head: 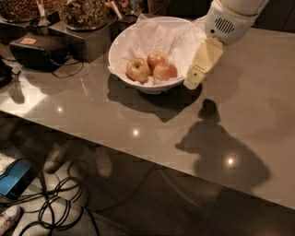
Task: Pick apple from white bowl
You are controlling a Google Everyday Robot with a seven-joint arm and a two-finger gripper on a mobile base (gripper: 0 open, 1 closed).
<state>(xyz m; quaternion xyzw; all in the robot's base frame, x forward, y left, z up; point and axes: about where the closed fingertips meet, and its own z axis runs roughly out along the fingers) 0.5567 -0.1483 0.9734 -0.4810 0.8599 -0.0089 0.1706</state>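
The white bowl [120,42], lined with crumpled white paper, stands on the grey table. Three apples lie in it. The reddest apple [165,71] is at the front right. A paler yellow-green apple [138,69] is to its left and a third apple [156,58] lies behind. My gripper [191,83] hangs from the white arm at the top right. Its cream tip points down just outside the bowl's right rim, to the right of the red apple and above the table. It holds nothing that I can see.
A black box with cables [39,50] and containers of dark snacks [85,13] stand at the back left of the table [138,124]. The table's front edge runs diagonally. Below it cables [55,207] and a blue object [16,177] lie on the floor.
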